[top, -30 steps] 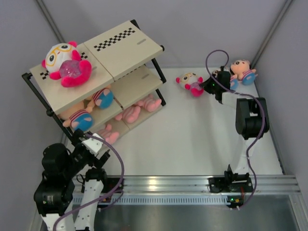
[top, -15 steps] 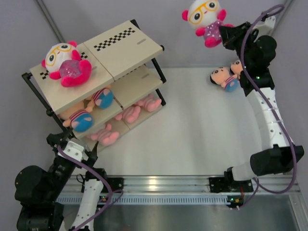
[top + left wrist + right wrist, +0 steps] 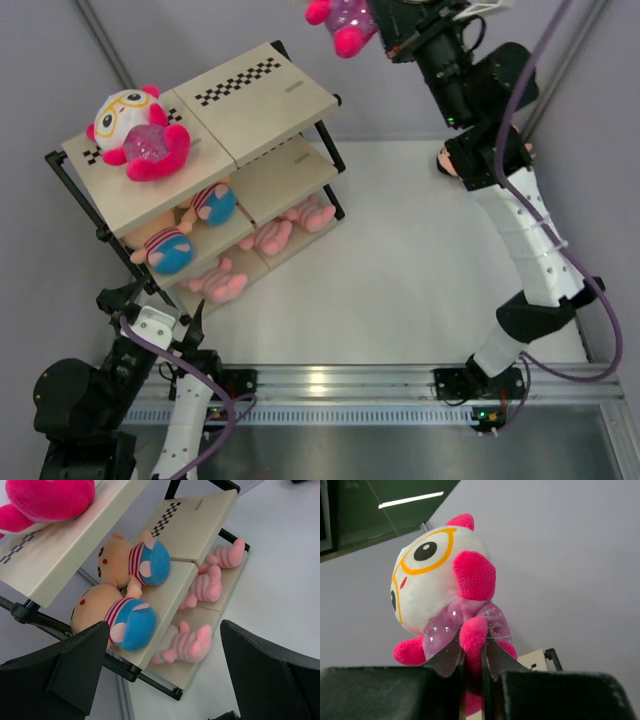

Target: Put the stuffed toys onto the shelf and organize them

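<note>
My right gripper (image 3: 378,30) is shut on a limb of a white-headed, hot-pink toy (image 3: 442,600), holding it high at the top edge of the overhead view (image 3: 342,20), beyond the shelf (image 3: 265,95). A second white-and-pink toy (image 3: 135,135) lies on the shelf's top left board. Two peach-faced blue-bottomed toys (image 3: 132,562) (image 3: 117,620) lie on the middle tier, pale pink striped toys (image 3: 187,642) on the bottom tier. Another peach-faced toy (image 3: 447,160) lies on the table, mostly hidden behind the right arm. My left gripper (image 3: 165,680) is open and empty, near the shelf's front left corner.
Grey walls close in the table at the back and sides. The shelf's right top board (image 3: 270,100) with a checkered strip carries nothing. A metal rail (image 3: 330,385) runs along the near edge by the arm bases.
My right arm has swung up and left, carrying the white-and-pink toy from above the back right corner toward the shelf's far side. The left arm has risen a little.
</note>
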Motion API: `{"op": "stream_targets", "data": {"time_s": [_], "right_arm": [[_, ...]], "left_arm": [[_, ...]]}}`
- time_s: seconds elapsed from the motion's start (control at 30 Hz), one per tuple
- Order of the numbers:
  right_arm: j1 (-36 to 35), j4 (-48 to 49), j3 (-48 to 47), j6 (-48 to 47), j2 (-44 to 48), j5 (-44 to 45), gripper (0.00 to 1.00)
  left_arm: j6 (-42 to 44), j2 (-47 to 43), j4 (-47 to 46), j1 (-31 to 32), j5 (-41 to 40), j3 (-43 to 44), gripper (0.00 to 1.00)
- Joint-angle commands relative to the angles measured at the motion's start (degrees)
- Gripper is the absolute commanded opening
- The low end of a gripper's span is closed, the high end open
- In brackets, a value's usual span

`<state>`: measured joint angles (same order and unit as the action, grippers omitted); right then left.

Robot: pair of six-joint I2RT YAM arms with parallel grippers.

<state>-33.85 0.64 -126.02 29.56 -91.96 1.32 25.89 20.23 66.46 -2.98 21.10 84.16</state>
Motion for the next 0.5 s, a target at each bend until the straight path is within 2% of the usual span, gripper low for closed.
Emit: {"op": "stream_targets", "data": {"time_s": [0.0,0.2,0.4,0.47], "right_arm": [[-6.0,-4.5,-5.9,-0.3,-8.0,7.6,0.0],[-13.6,-2.6,-9.3,2.2,-16.0,15.5,0.0],[-16.4,-1.9,-11.2,3.5,-20.2,18.3,0.0],[-16.7,-2.2,-10.9,3.5,-20.2,17.9,0.1]], "left_arm": [[0.3,-0.9,-2.1,-0.5,-0.7,-0.5,0.99],[1.1,-2.0,-2.1,-0.5,-0.7,-2.0,0.99],[1.6,-3.3,-2.1,-0.4,-0.9,-3.1,0.99],[1.8,-3.5,-2.2,-0.5,-0.9,-3.4,0.99]]}}
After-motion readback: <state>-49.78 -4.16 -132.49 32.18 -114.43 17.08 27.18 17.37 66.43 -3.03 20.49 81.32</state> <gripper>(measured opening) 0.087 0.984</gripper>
